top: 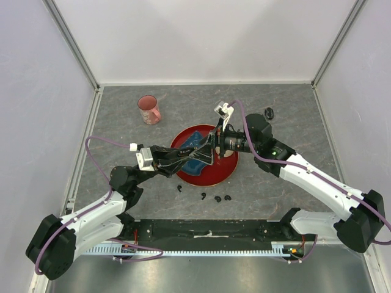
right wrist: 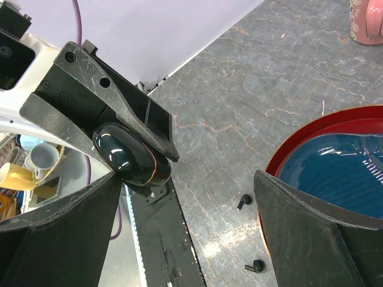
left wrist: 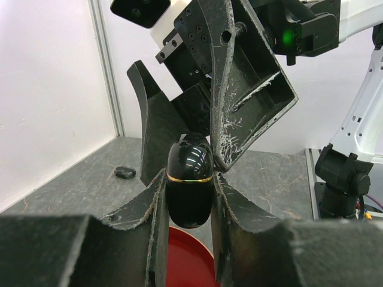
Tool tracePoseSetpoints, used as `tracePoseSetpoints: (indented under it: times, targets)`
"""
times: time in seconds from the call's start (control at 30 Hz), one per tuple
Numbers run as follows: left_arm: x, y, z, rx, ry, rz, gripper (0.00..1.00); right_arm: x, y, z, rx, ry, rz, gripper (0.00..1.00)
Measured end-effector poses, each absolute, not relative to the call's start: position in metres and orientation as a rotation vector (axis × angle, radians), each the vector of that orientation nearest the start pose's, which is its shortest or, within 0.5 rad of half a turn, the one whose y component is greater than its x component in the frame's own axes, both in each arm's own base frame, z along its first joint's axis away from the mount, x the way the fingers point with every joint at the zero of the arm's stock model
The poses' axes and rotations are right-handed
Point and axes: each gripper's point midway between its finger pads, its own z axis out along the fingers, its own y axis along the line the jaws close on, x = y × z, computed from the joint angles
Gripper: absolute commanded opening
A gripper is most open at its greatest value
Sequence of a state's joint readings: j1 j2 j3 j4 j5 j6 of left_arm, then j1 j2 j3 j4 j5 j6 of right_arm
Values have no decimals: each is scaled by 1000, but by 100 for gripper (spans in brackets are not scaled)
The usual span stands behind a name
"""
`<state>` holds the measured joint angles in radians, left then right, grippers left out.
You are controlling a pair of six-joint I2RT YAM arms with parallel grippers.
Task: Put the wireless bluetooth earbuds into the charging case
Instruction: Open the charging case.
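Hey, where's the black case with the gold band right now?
In the left wrist view the case sits clamped in the left gripper, above the red plate at mid-table, the open right gripper right beside it.

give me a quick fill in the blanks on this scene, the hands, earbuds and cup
1. The left hand is ___ on the black charging case.
2. The right hand next to it stands ___, holding nothing.
3. On the table in front of the red plate lie ___ earbuds.
4. The cup at the back is ___.

Missing words: shut; open; four; pink
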<state>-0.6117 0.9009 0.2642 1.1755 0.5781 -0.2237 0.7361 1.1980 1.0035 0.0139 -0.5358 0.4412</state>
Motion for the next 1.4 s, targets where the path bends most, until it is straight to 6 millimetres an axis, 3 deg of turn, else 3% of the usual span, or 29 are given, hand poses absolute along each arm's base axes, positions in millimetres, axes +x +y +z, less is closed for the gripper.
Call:
tracePoseSetpoints:
  times: [0.7, 0.97, 1.23, 1.4]
  targets:
    - [182, -254, 295, 747, 937, -1036, 2, 214, 333, 297, -676, 1795, 1297, 98]
    - [175, -258, 290, 787, 935, -1060, 2, 232, 328, 306, -608, 1766, 1251, 98]
    - [176, -257, 289, 775, 941, -1054, 2, 232, 329, 308, -608, 1755, 1259, 98]
    - [179, -254, 278, 754, 975, -1045, 2, 234, 323, 322, -588, 1711, 1264, 98]
